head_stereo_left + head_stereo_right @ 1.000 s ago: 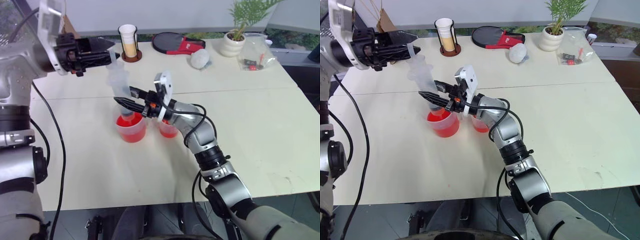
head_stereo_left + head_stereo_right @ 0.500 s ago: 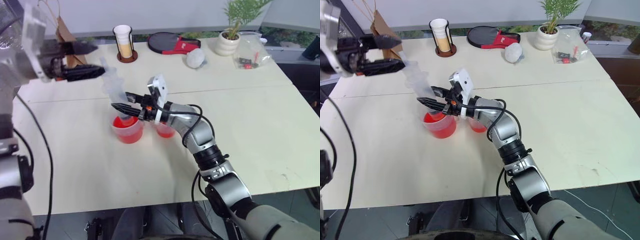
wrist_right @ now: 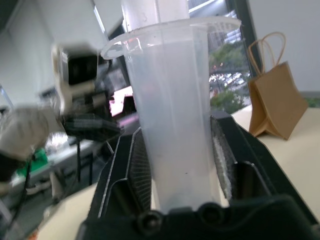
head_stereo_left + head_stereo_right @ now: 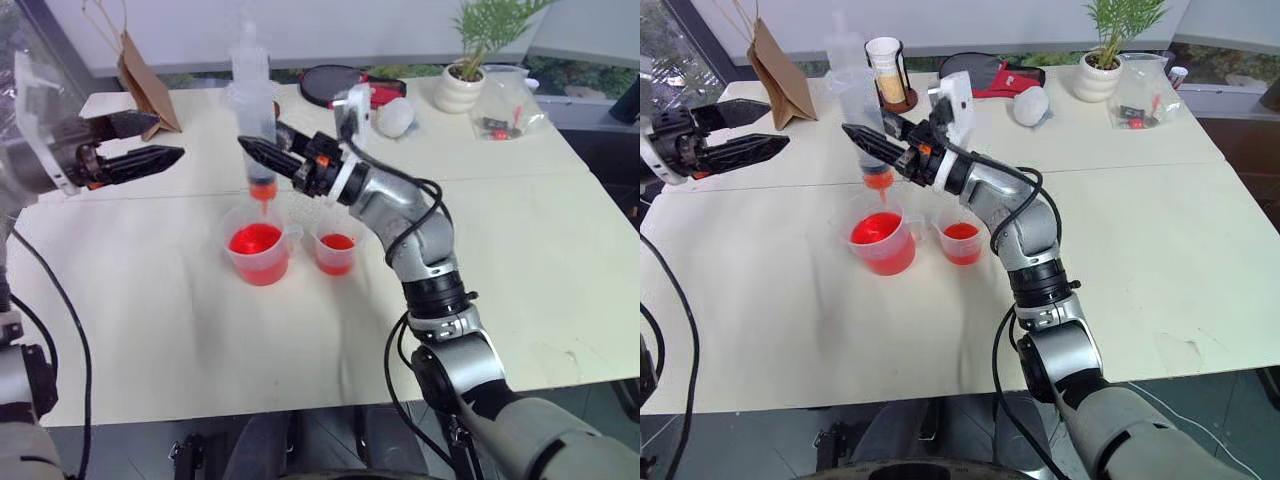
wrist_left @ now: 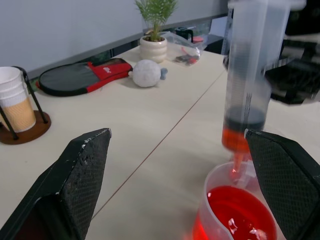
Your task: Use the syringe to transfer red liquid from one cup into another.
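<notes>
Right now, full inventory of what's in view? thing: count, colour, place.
syringe: 1, clear with orange-red tip, upright above the larger cup, in the right gripper
larger cup: 1, clear, red liquid inside, mid-table
smaller cup: 1, clear, red liquid inside, beside the larger cup on the robot's right
white cup in black holder: 1, far side of the table
paper bag: 1, brown, far left corner
paddle: 1, black and red, far side
grey ball: 1, by the paddle
potted plant: 1, green in white pot, far right
plastic bag: 1, clear, beside the plant
table: 1, cream
left gripper: open, left of the syringe, holding nothing
right gripper: shut on the syringe
</notes>
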{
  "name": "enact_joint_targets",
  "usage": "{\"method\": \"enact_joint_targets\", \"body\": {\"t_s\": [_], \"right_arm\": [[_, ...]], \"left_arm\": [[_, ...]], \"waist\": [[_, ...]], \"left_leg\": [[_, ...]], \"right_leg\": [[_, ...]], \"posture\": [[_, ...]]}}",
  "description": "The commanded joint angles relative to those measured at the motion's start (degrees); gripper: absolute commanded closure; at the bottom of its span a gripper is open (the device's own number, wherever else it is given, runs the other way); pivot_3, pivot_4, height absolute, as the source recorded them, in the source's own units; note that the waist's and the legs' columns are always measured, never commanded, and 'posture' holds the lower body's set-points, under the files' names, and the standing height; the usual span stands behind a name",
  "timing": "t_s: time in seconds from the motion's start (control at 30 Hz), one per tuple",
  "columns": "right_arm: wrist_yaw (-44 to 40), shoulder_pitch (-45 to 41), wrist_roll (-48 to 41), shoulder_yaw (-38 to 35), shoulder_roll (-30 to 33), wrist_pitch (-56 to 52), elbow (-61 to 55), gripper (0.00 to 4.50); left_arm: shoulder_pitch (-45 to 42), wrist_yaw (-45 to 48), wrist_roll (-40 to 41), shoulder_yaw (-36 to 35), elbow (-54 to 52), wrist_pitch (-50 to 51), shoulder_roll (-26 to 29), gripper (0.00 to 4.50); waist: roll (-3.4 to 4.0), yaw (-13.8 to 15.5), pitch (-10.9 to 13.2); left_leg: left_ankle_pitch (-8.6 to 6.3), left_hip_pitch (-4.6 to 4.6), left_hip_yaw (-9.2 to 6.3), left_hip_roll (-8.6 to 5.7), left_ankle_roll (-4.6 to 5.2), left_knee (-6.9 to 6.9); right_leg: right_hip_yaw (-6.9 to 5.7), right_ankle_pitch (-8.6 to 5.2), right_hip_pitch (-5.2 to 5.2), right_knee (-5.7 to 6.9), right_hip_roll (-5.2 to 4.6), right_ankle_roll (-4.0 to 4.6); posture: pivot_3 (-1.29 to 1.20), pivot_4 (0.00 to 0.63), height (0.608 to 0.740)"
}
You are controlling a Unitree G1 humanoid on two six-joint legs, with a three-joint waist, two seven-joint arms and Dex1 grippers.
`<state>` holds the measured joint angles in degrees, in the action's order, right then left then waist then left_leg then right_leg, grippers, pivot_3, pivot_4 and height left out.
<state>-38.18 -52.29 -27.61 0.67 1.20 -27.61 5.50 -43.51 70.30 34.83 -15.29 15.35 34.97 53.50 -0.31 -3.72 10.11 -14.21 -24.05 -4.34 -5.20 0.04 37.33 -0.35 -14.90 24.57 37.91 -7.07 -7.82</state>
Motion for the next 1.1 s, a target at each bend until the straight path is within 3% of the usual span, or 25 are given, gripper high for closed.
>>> {"method": "enact_joint_targets", "body": {"t_s": [0.03,0.27,0.43,0.77,1.1], "right_arm": [[2.0,-2.1,-4.0,-4.4,3.6,-3.4,-8.1,3.16],[5.1,4.5,-7.2,-6.5,10.6,-9.9,-18.2,3.16],[4.8,14.0,-4.7,-4.8,15.0,-8.9,-22.6,3.16],[6.6,19.1,-2.9,-3.7,15.7,-6.4,-23.7,3.16],[7.7,20.8,-2.1,-2.4,16.0,-5.3,-25.2,3.16]], "left_arm": [[-2.4,-0.2,1.5,-0.7,-2.0,0.3,-0.4,0.08],[-7.4,1.2,1.0,2.6,-0.2,0.0,-3.9,0.08],[-13.9,3.2,-0.5,6.3,4.1,-2.0,-8.4,0.08],[-30.1,6.0,-6.1,10.4,22.5,-12.6,-20.9,0.08],[-39.1,9.0,-11.1,10.7,38.8,-22.8,-30.1,0.08]], "waist": [[0.00,0.1,0.0],[-0.01,1.1,0.0],[-0.04,1.5,0.0],[-0.07,1.3,0.0],[-0.09,1.3,0.0]], "left_leg": [[0.00,0.00,-0.03,0.00,0.00,0.00],[0.00,0.00,-0.01,-0.01,0.00,0.00],[0.01,-0.01,0.01,-0.03,0.00,0.09],[0.02,-0.01,0.09,0.00,0.02,0.14],[0.01,-0.02,0.12,0.00,0.04,0.15]], "right_leg": [[0.00,0.00,-0.01,0.00,0.00,0.00],[0.03,0.00,-0.03,-0.02,0.02,0.00],[0.04,0.00,-0.08,-0.02,0.04,0.00],[0.05,0.00,-0.10,-0.02,0.08,-0.01],[0.05,-0.01,-0.10,-0.02,0.08,-0.02]], "posture": [[0.00,0.150,0.739],[0.00,0.150,0.739],[0.00,0.150,0.739],[0.00,0.150,0.739],[0.00,0.150,0.739]]}}
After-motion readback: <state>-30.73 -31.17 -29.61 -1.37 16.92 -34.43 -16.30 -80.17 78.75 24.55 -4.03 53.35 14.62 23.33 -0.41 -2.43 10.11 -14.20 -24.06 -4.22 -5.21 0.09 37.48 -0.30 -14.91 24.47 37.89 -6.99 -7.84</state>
